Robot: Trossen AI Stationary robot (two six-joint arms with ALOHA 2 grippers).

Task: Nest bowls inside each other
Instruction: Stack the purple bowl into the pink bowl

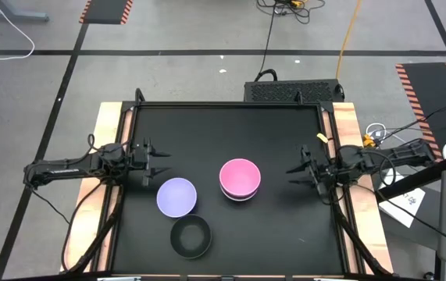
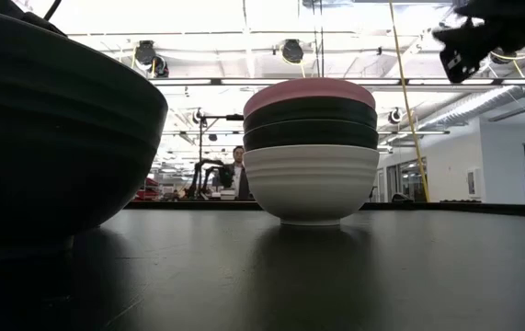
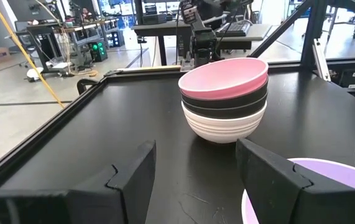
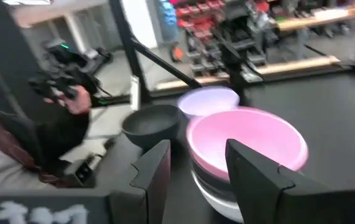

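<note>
A nested stack stands mid-table: a pink bowl (image 1: 240, 176) on top, two black bowls (image 2: 310, 124) under it, and a white bowl (image 2: 311, 182) at the bottom, base on the table. A lavender bowl (image 1: 176, 196) sits alone to the stack's left, and a lone black bowl (image 1: 190, 236) rests near the table's near edge. My left gripper (image 1: 157, 162) hovers open by the left side, just beyond the lavender bowl. My right gripper (image 1: 297, 173) hangs open to the right of the stack, touching nothing.
The black tabletop has a raised rim (image 1: 230, 104) and wooden side strips (image 1: 105, 125). Free room lies on the far half of the table. In the low view a person (image 2: 238, 171) stands far behind the table; the lone black bowl (image 2: 51, 119) fills that view's left.
</note>
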